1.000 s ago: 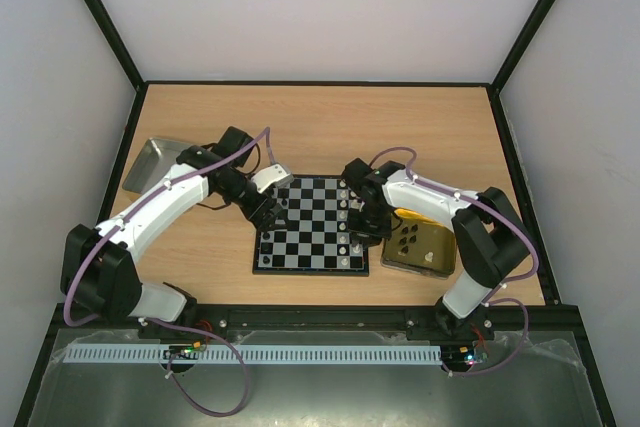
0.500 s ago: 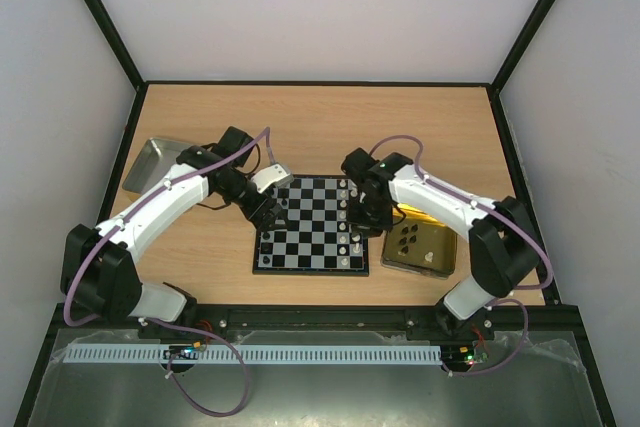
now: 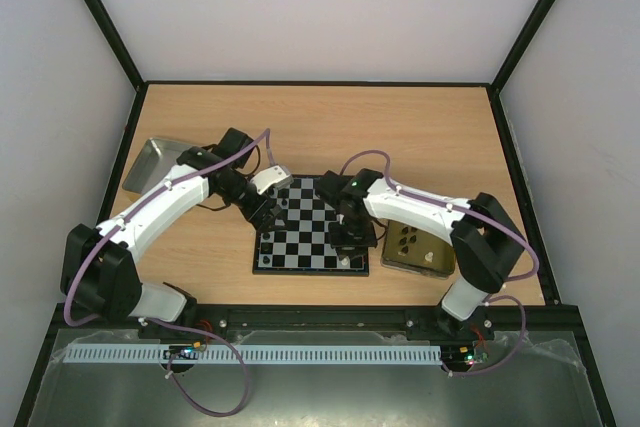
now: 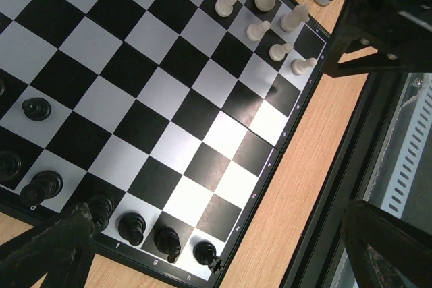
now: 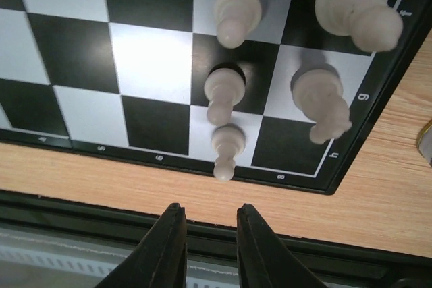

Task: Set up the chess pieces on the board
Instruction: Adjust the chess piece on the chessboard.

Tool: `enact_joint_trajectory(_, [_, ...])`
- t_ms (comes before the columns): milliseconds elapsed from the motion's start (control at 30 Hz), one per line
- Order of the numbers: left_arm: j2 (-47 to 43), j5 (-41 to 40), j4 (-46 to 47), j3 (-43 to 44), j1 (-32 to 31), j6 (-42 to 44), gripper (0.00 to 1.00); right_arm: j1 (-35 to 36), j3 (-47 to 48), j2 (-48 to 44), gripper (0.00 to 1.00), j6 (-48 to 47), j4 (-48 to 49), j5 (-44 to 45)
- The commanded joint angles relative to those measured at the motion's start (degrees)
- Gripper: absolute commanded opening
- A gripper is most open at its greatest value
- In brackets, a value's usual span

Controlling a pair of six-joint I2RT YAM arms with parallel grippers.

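Observation:
The board (image 3: 310, 237) lies mid-table. Black chess pieces (image 4: 135, 227) stand along its left edge and white chess pieces (image 4: 260, 28) along its right edge. My left gripper (image 3: 266, 211) hovers over the board's left edge; in its wrist view the left gripper (image 4: 223, 254) is wide open and empty, with black pieces between and ahead of its fingers (image 4: 61, 247). My right gripper (image 3: 345, 235) is over the board's near right part. In its wrist view the right gripper (image 5: 210, 231) is slightly open and empty, just off the board's edge, with white pawns (image 5: 226, 146) ahead of it.
A gold tin (image 3: 420, 247) holding a few dark pieces sits right of the board, under the right arm. A metal tray (image 3: 155, 162) lies at the far left. The table's black front rail (image 5: 202, 220) runs just below the right fingers.
My right arm has swung left, from beside the gold tin at the board's right edge to over the board's near right squares. My left arm has not moved.

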Motion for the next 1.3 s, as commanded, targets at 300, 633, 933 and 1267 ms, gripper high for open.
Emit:
enact_joint_trajectory(300, [-1.7, -0.1, 0.2, -1.2, -0.3, -0.3, 0.99, 0.0, 1.6, 4.1, 0.2, -1.7, 0.5, 1.4])
enact_joint_trajectory(633, [-1.8, -0.2, 0.2, -1.1, -0.3, -0.2, 0.99, 0.0, 1.2, 5.5, 0.19, -2.3, 1.9, 0.6])
enact_joint_trajectory(933, [-2.1, -0.3, 0.1, -1.3, -0.3, -0.3, 0.99, 0.0, 1.0, 6.1, 0.19, -2.6, 2.8, -0.3])
enact_joint_trajectory(1267, [-2.2, -0.3, 0.3, -1.6, -0.3, -0.2, 0.99, 0.0, 0.3, 5.6, 0.18, -2.4, 3.3, -0.9])
